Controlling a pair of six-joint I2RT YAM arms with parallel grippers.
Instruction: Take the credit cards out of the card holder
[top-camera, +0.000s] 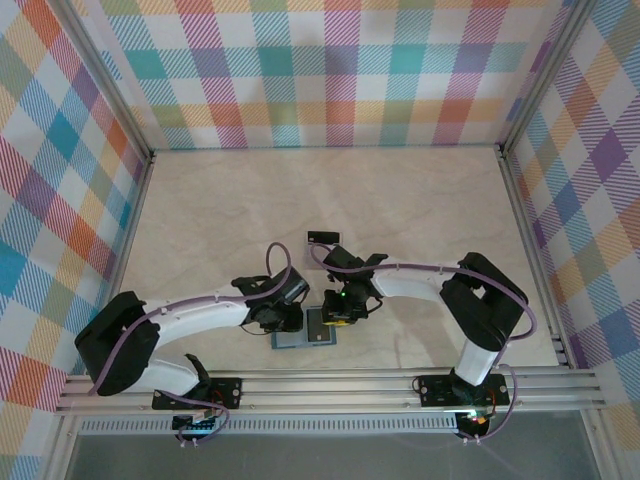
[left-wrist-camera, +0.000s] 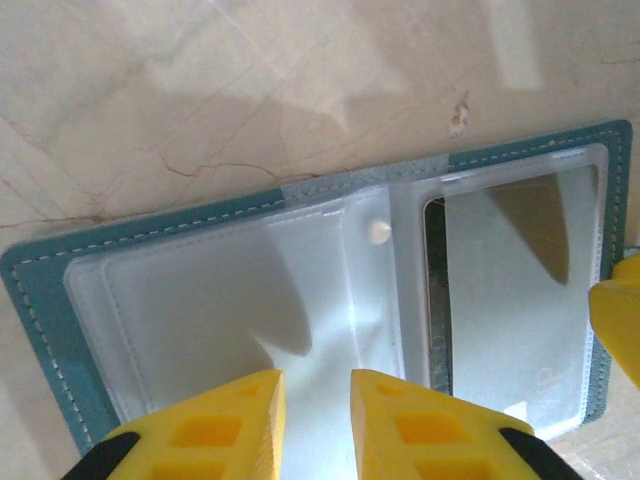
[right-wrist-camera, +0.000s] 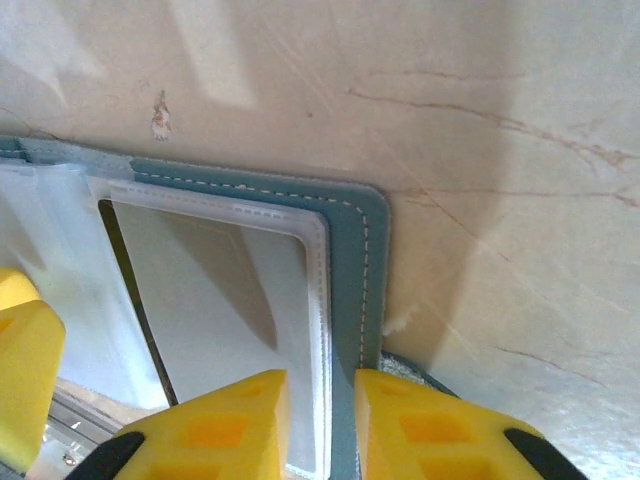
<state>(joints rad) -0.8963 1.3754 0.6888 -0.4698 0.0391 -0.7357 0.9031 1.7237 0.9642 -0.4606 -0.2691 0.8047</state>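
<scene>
Fingers of the left gripper (left-wrist-camera: 317, 390) stand slightly apart, empty, over the clear sleeve (left-wrist-camera: 230, 290) of the open card holder (left-wrist-camera: 35, 285). Those of the right gripper (right-wrist-camera: 322, 395) straddle its right edge, grip unclear. The holder, one credit card (left-wrist-camera: 515, 280) pocketed, lies by the near edge of the table (left-wrist-camera: 200, 90).

The fingers (left-wrist-camera: 230, 430) of my left gripper (left-wrist-camera: 315, 385) are matt yellow plastic with moulded pockets. Just past their tips I see the card holder (left-wrist-camera: 40, 290): teal, leather-like and finely grained, with pale stitching along the rim. Clear plastic sleeves (left-wrist-camera: 220, 300) cover its inside, glossy, slightly wrinkled and catching glare. A credit card (left-wrist-camera: 510, 290), in the sleeve nearer my right gripper (right-wrist-camera: 320, 385), looks pale grey and smooth. The table (left-wrist-camera: 200, 80) around both tools is smooth, marble-patterned beige with a soft sheen. At the arms' bases a rail (top-camera: 330, 385) is brushed metal
</scene>
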